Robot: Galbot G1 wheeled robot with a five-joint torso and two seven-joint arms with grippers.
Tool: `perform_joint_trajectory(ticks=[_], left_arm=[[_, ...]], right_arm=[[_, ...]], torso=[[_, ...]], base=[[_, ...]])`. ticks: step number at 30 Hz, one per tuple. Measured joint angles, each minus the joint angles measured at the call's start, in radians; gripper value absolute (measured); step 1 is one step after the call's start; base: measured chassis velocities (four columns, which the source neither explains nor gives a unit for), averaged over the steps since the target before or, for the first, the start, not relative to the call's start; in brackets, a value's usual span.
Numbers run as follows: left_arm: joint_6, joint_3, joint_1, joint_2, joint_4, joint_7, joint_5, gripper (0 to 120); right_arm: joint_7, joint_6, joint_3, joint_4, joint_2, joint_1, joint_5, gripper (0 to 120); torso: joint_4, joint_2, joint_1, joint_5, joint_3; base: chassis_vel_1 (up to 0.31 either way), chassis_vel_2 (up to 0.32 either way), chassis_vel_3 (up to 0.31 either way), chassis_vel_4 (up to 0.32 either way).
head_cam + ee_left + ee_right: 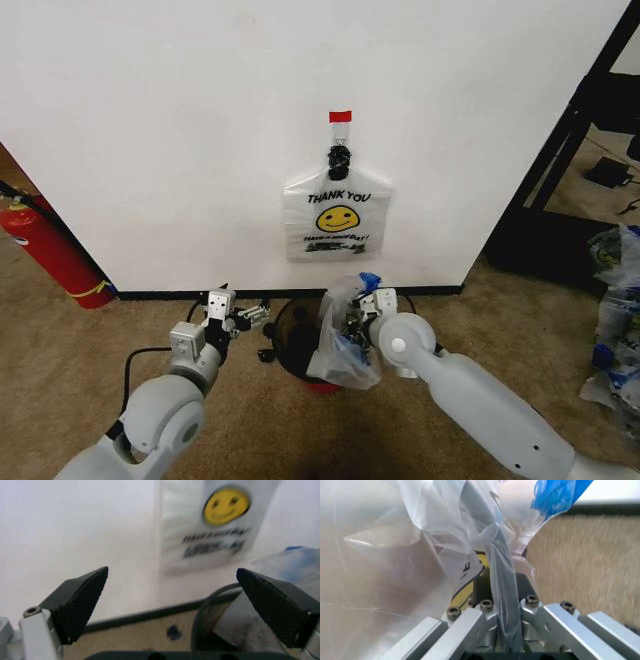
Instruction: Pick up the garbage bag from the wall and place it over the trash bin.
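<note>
The clear, crinkly garbage bag (345,345) with blue patches hangs from my right gripper (363,312), which is shut on a bunched fold of it (502,592). The bag droops over the right side of the small black trash bin (290,340), whose red base (320,386) shows below. My left gripper (252,319) stands open just left of the bin's rim (212,603), with nothing between its fingers (82,600). Behind, the white wall (200,130) carries a red tape strip (340,117) and a black clip (340,157).
A see-through "THANK YOU" smiley bag (338,215) hangs from the clip. A red fire extinguisher (50,250) leans at the left. A black shelf frame (570,150) and a heap of plastic bags (620,320) stand at the right. Brown carpet (90,360) covers the floor.
</note>
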Motion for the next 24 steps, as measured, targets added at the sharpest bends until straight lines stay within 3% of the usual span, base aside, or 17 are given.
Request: perform_joint_trajectory(ticks=[4, 6, 8, 11, 13, 14, 16, 18, 21, 24], left_arm=[[0.062, 0.060, -0.140, 0.100, -0.064, -0.026, -0.154, 100], [0.095, 0.139, -0.256, 0.157, -0.083, -0.040, -0.235, 100], [0.104, 0.172, -0.296, 0.172, -0.085, -0.046, -0.258, 100], [0.162, 0.335, -0.552, 0.220, -0.085, -0.068, -0.416, 100], [0.201, 0.419, -0.695, 0.214, -0.077, -0.086, -0.533, 100], [0.227, 0.536, -0.842, 0.188, -0.066, -0.114, -0.630, 100], [0.231, 0.562, -0.873, 0.182, -0.063, -0.119, -0.646, 100], [0.247, 0.748, -1.092, 0.118, -0.026, -0.150, -0.731, 100], [0.254, 0.891, -1.227, 0.049, 0.023, -0.159, -0.762, 100], [0.258, 0.957, -1.269, 0.009, 0.060, -0.164, -0.765, 100]], right_arm=[[-0.027, 0.058, 0.102, 0.081, -0.004, -0.093, -0.045, 0], [-0.048, 0.077, 0.159, 0.118, -0.005, -0.153, -0.083, 0], [-0.051, 0.079, 0.174, 0.128, -0.004, -0.168, -0.089, 0], [-0.051, 0.087, 0.253, 0.165, 0.021, -0.243, -0.097, 0], [-0.050, 0.090, 0.287, 0.174, 0.040, -0.271, -0.097, 0], [-0.047, 0.091, 0.311, 0.175, 0.056, -0.290, -0.096, 0], [-0.047, 0.092, 0.316, 0.175, 0.060, -0.295, -0.096, 0], [-0.041, 0.091, 0.346, 0.179, 0.076, -0.319, -0.093, 0], [-0.039, 0.088, 0.367, 0.190, 0.082, -0.340, -0.091, 0], [-0.042, 0.085, 0.375, 0.199, 0.082, -0.354, -0.096, 0]], torso=[[-0.0003, 0.000, 0.000, -0.0001, 0.000], [-0.0002, 0.000, 0.000, 0.0003, 0.000], [-0.0005, 0.000, 0.000, 0.0001, 0.000], [-0.0005, 0.000, 0.000, 0.0003, 0.000], [0.0000, 0.000, 0.000, 0.0006, 0.000], [0.0002, 0.000, 0.000, -0.0004, 0.000], [0.0001, 0.000, 0.000, -0.0006, 0.000], [-0.0009, 0.000, 0.000, 0.0012, 0.000], [-0.0007, 0.000, 0.000, 0.0007, 0.000], [0.0002, 0.000, 0.000, -0.0002, 0.000]], base=[[0.000, 0.000, 0.000, 0.000], [0.000, 0.000, 0.000, 0.000], [0.000, 0.000, 0.000, 0.000], [0.000, 0.000, 0.000, 0.000], [0.000, 0.000, 0.000, 0.000], [0.000, 0.000, 0.000, 0.000], [0.000, 0.000, 0.000, 0.000], [0.000, 0.000, 0.000, 0.000], [0.000, 0.000, 0.000, 0.000], [0.000, 0.000, 0.000, 0.000]])
